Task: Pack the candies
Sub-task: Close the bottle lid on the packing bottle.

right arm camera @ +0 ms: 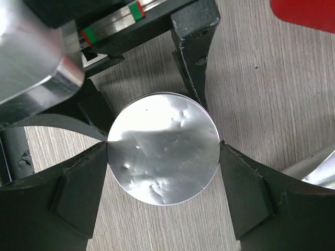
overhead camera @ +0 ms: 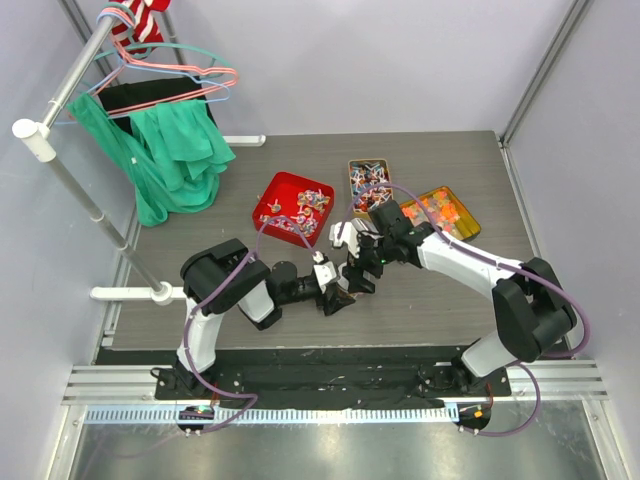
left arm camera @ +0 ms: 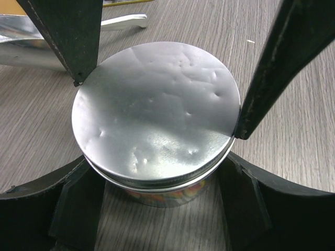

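The packing looks to be at a lid step, and which way it runs cannot be told. At the middle of the counter a small round tin stands upright with its dented silver lid seated flat on top; both arms meet over it.

The left end effector sits low with its fingers pressed against the tin's body from either side, below the lid's rim, so it seems to be steadying the tin; the right end effector comes from above and pinches the lid, its pads touching the rim at opposite points. A band of mixed colour shows on the tin's side under the lid; whether that is print or contents is not clear, and the inside is hidden.

The candies lie in a loose heap in the red tray behind the tin, well apart from it; none is in either end effector. Two more trays stand to the right of it; one holds red-and-blue sweets and the other orange pieces.

If the lid is going on, this tin is close to done, though many candies are not packed; if it is coming off, filling has yet to begin.
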### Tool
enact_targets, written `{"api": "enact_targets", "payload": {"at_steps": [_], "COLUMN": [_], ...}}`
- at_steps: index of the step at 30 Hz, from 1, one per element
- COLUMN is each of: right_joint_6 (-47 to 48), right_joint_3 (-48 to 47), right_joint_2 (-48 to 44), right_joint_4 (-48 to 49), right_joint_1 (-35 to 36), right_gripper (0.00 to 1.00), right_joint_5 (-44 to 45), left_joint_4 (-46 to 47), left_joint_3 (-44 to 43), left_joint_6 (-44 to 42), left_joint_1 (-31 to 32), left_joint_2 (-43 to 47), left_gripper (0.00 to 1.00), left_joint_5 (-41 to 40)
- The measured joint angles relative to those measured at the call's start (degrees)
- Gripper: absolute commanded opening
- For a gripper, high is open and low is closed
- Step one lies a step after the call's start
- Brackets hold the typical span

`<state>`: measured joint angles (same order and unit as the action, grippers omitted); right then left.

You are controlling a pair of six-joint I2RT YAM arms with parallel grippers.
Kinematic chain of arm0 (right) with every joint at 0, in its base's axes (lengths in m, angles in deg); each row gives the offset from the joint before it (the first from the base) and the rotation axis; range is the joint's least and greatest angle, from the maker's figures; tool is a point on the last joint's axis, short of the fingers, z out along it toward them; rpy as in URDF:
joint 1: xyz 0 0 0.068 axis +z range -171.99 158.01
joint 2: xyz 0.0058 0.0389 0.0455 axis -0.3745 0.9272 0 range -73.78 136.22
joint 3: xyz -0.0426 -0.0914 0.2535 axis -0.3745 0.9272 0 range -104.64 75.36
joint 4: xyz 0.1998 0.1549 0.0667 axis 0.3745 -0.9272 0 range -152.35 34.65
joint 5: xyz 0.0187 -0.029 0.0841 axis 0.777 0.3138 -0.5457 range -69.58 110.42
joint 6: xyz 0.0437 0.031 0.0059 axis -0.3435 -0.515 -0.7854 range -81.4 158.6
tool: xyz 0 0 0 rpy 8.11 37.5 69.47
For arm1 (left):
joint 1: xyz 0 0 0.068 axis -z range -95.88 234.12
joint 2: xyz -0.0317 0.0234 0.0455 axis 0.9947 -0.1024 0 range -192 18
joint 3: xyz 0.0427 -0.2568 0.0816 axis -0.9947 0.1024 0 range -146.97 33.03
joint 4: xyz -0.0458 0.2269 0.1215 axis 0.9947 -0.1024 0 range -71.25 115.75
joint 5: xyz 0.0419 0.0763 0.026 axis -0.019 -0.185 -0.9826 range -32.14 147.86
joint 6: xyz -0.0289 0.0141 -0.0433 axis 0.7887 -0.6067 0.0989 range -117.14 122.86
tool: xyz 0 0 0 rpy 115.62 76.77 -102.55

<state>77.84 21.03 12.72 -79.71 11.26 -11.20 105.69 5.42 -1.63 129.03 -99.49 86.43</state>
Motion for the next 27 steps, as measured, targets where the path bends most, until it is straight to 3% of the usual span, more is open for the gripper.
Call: {"api": "enact_targets", "payload": {"at_steps": [9, 23, 24, 27], "right_joint_6": [-0.3, 0.0, 0.0, -0.1], "right_joint_3": [-0.1, -0.7, -0.9, -1.0], "right_joint_2": [0.3, 0.2, 0.2, 0.1], "right_joint_4": [0.2, -1.0, -1.2, -2.4], "right_joint_1": [0.0, -0.1, -0.2, -0.9], "right_gripper": [0.55, 0.90, 0.96, 1.00], "right_joint_5": [-0.2, 0.6, 0.5, 0.4], "left_joint_4": [0.0, 0.0, 0.0, 0.0], "left_joint_3": [0.0, 0.0, 0.0, 0.0], "left_joint_6": [0.0, 0.0, 0.0, 0.0], "left_joint_1": [0.0, 0.0, 0.0, 0.0], "left_joint_2": [0.0, 0.0, 0.0, 0.0], "left_gripper": [0.64, 0.63, 0.63, 0.63], "left_joint_5": [0.0, -0.4, -0.4, -0.5]}}
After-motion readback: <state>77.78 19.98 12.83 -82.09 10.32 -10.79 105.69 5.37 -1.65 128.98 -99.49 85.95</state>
